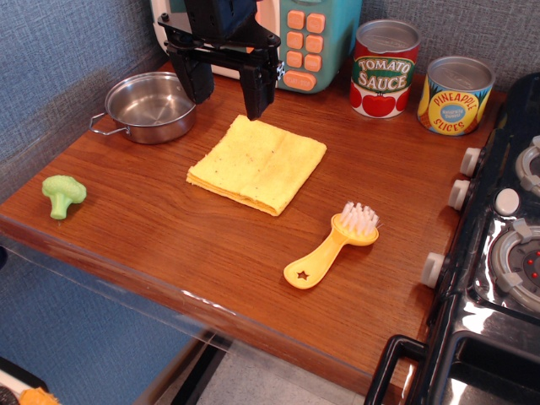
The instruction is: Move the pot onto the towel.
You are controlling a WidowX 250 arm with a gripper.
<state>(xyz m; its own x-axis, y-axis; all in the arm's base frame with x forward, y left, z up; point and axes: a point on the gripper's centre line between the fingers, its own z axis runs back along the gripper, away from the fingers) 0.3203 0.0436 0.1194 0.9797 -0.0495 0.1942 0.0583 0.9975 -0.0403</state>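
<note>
The pot is a small shallow shiny steel pot with a thin wire loop handle, empty, at the back left of the wooden table. The towel is a flat folded yellow cloth with a centre crease, lying just right of the pot in the middle. My gripper is black and hangs open and empty between them, above the pot's right rim and the towel's back corner. One finger stands over the pot's right edge, the other over the towel's far corner.
A green toy broccoli lies at the front left. A yellow-handled brush lies front right of the towel. Tomato sauce and pineapple slices cans stand at the back right. A toy microwave is behind the gripper; a toy stove borders the right.
</note>
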